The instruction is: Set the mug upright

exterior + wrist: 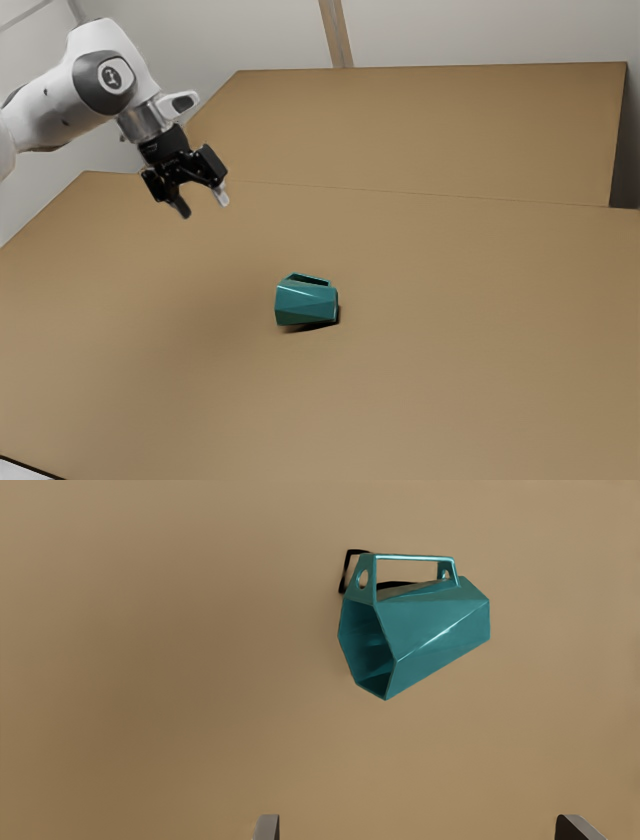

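Observation:
In the exterior view the gripper [204, 206] hangs above the table at the upper left, its fingers apart and nothing between them. The teal faceted mug [306, 302] lies on its side, lower and toward the exterior view's right from the gripper, well apart from it. From the wrist camera, the mug [430, 625] shows its open mouth, its tapering body and an angular handle along one side. Both fingertips of the gripper [417, 827] stand wide apart at the bottom edge, not touching the mug.
A wide brown table [450, 360] lies under the mug. Behind it in the exterior view rises a brown panel [420, 130], with a pale wall [480, 30] beyond. The table's near edge crosses the lower left corner.

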{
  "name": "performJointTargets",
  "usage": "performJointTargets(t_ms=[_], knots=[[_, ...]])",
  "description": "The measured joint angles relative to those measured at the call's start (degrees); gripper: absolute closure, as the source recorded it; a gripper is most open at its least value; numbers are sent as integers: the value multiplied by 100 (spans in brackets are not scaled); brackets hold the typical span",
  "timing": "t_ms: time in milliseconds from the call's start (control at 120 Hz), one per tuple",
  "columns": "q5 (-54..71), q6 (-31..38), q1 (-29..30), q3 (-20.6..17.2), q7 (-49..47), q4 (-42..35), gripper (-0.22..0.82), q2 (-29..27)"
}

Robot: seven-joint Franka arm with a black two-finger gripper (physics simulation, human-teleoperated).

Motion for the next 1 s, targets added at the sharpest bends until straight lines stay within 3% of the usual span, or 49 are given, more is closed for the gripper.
performJointTargets(t_ms=[150, 417, 1000], knots=[[-1406, 631, 145, 241, 600, -1092, 0, 129], [-3159, 1104, 88, 273, 1894, -1765, 0, 642], [-4824, 1267, 90, -31, 3470, -2046, 0, 1221]])
